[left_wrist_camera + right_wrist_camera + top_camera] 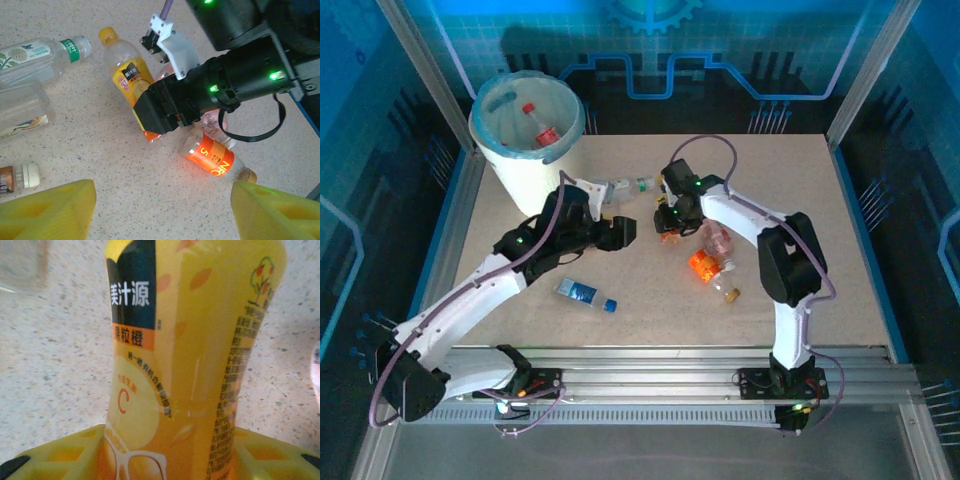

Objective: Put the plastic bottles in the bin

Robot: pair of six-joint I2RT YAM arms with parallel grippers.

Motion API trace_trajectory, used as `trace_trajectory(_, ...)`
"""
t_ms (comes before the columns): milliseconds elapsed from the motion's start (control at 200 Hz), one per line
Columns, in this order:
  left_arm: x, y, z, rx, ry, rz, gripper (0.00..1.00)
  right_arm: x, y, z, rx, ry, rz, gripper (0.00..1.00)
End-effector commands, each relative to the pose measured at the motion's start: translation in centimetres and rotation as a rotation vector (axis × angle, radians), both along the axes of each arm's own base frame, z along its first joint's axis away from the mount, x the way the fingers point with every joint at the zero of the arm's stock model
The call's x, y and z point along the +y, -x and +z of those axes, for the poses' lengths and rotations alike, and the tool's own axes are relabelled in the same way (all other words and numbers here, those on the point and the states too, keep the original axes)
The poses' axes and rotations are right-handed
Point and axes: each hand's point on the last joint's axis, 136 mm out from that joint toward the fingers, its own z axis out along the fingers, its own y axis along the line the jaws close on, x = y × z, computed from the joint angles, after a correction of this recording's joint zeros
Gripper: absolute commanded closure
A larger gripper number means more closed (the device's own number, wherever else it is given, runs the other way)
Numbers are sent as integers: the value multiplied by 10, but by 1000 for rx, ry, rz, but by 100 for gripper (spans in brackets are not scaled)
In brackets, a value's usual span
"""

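Yellow-labelled orange juice bottle (190,365) lies mid-table (820,200), right of the far-left bin (535,180), my right end effector (170,447) closing around its lower body, ready to lift I judge, while my left end effector (162,190) hangs wide open, empty.

The left arm (460,300) and right arm (745,212) are showing white links, black joints, purple cables; the left gripper (162,202) is presenting yellow fingers (47,210).
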Motion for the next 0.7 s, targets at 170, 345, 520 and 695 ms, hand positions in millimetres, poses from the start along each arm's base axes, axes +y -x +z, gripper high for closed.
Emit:
trace_trajectory(170, 6, 2, 39, -84, 37, 21, 28, 3, 11, 56, -113, -90, -1, 53)
trace_trajectory(345, 7, -1, 52, -110, 55, 32, 28, 1, 22, 82, -179, -136, 8, 54)
trace_trajectory(520, 3, -7, 68, -137, 90, 37, 28, 0, 37, 101, -238, -182, 48, 55)
trace_trajectory(695, 2, -19, 86, -147, 142, 57, 28, 1, 52, 120, -321, -249, 99, 56)
